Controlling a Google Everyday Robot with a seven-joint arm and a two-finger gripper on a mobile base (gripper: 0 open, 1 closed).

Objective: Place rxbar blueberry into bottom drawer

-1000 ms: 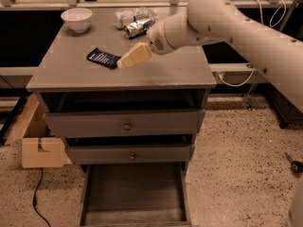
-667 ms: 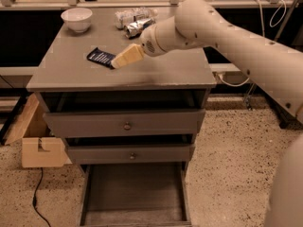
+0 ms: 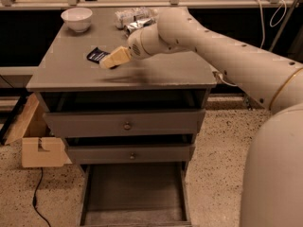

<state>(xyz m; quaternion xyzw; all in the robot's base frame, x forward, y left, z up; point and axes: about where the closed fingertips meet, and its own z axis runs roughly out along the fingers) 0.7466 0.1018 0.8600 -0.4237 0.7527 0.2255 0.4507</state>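
The rxbar blueberry (image 3: 96,55) is a small, flat, dark blue bar with white letters. It lies flat on the grey surface (image 3: 66,72), near the left side. The end effector (image 3: 108,62) is right at the bar's right end and hides part of it. The bottom drawer (image 3: 135,188) is the lowest one. It is pulled out wide, and its plain grey floor shows.

The gripper (image 3: 111,59), held just above the cabinet top (image 3: 161,74), is seen as smooth tan plastic. The top is finished in matt grey. Crinkly, shiny foil is seen on the packets (image 3: 130,18).
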